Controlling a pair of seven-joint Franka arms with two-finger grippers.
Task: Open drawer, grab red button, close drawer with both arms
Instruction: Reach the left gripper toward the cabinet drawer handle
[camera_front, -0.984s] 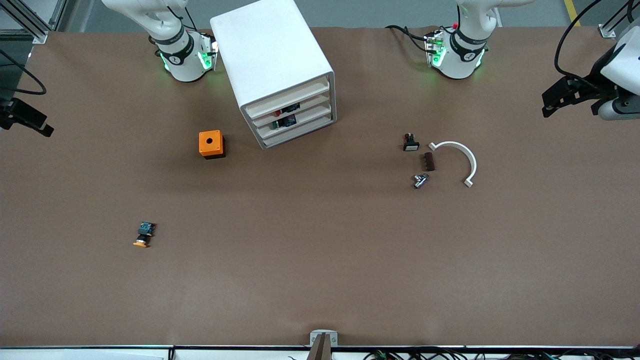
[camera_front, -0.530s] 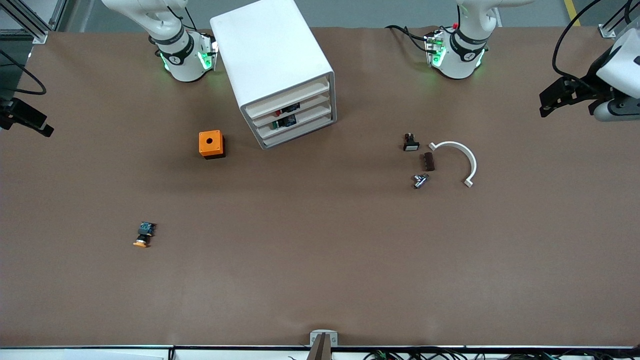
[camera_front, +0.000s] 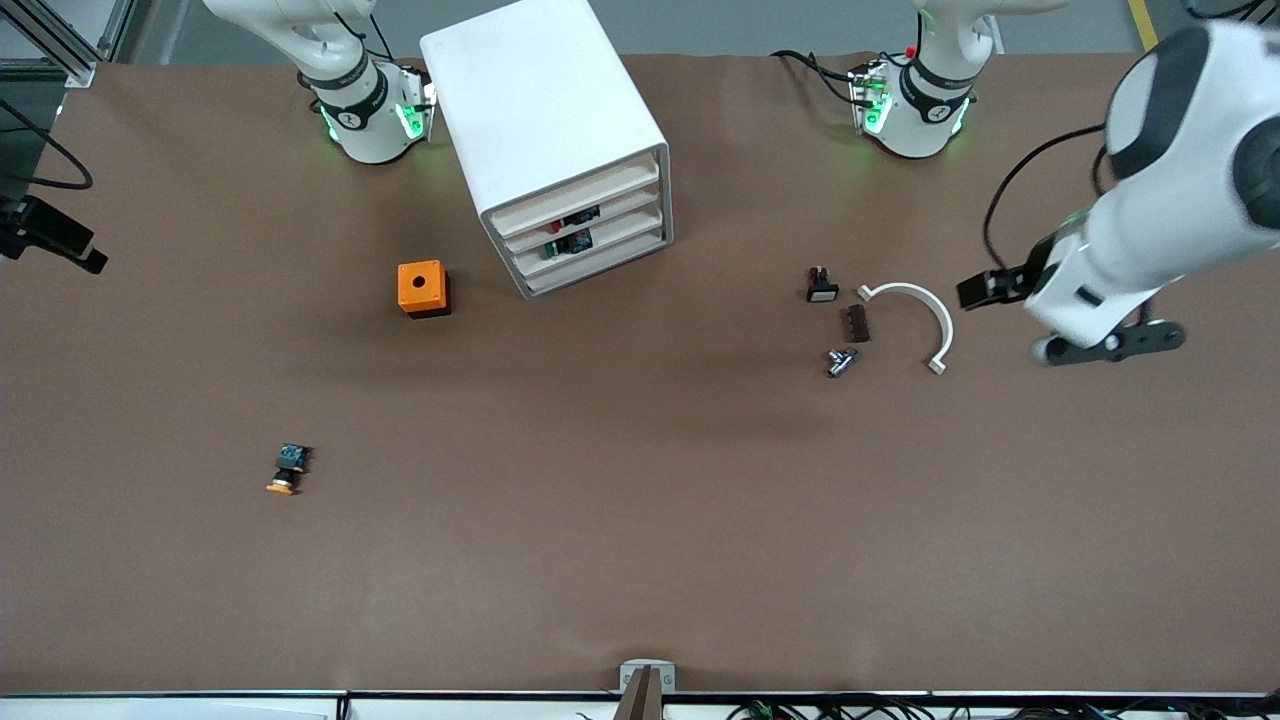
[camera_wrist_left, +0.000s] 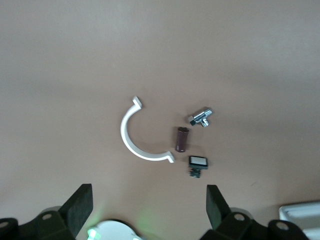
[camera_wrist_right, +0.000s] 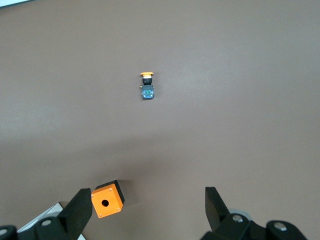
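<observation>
Brown bench paper runs edge to edge; your drawer (camera_front: 578, 213) sits shut in the white cabinet (camera_front: 545, 120) by the top edge, red button (camera_front: 571, 218) inside; left gripper (camera_wrist_left: 149, 207), jaws spread, hovers over the table beside the white arched part; right gripper (camera_wrist_right: 148, 210), also spread, waits above the orange box (camera_wrist_right: 107, 199), nearer the cabinet.

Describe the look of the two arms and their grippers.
Both arms are glossy white with black joint bands, black cables, and green lights glowing at their bases. The left gripper and right gripper each have two matte black, wedge-shaped fingers on a white body.
</observation>
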